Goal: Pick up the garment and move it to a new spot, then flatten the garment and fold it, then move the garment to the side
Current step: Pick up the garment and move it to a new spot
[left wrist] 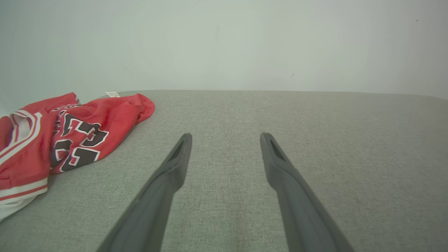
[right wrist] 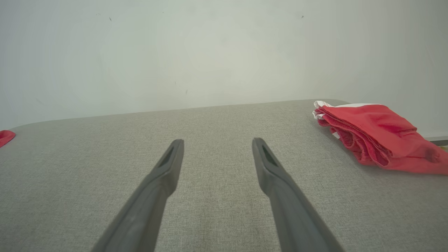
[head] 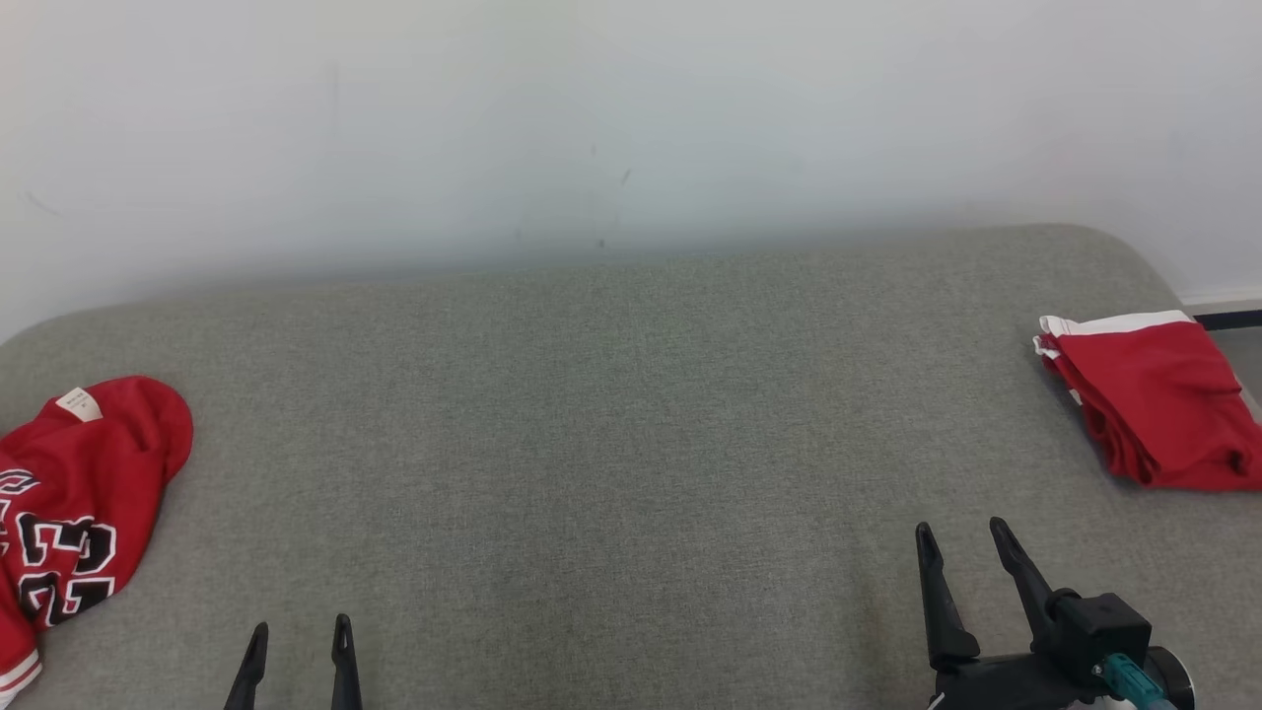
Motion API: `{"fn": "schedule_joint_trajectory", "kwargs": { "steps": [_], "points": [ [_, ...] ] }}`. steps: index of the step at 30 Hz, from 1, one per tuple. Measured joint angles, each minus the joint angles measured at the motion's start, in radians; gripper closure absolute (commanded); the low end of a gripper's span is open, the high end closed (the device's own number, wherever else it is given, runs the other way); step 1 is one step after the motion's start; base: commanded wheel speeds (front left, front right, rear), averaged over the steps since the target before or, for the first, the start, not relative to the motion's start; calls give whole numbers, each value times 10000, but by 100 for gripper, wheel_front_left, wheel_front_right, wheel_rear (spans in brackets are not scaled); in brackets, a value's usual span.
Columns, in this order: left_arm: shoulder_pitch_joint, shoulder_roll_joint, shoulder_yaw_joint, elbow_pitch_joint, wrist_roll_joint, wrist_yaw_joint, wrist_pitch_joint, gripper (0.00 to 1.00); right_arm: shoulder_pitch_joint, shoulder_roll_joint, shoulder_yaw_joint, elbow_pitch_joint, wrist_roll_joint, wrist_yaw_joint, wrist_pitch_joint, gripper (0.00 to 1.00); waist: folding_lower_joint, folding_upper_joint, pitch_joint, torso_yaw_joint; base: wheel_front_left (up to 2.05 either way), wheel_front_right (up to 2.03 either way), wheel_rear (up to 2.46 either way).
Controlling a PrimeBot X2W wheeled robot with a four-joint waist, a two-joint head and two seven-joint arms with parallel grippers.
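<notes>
Pinching a thick fold of the jersey (head: 79,493) works best; the left end effector (head: 302,625) stands apart, empty.

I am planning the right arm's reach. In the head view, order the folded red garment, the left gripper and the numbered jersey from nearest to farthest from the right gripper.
1. folded red garment, just right of the right gripper.
2. left gripper, at the lower left.
3. numbered jersey, at the far left edge.
</notes>
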Motion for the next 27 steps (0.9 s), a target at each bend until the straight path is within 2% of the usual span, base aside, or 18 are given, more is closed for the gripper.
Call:
{"fn": "schedule_joint_trajectory", "kwargs": {
  "steps": [6, 12, 27],
  "points": [
    [-5, 0, 33, -31, 27, -4, 0, 0, 74, 10, 33, -40, -4, 0, 4, 0, 0, 0, 19, 285, 0, 0, 0],
    [-17, -2, 98, -54, 90, -12, 0, 0, 163, 17, 77, -105, 27, 0, -4, 0, 0, 0, 36, 860, 0, 0, 0],
    [5, 19, 424, -115, 178, -79, 0, 0, 313, 59, 395, -460, 81, 0, 0, 0, 0, 0, 143, 3149, 0, 0, 0]
  ]
}}
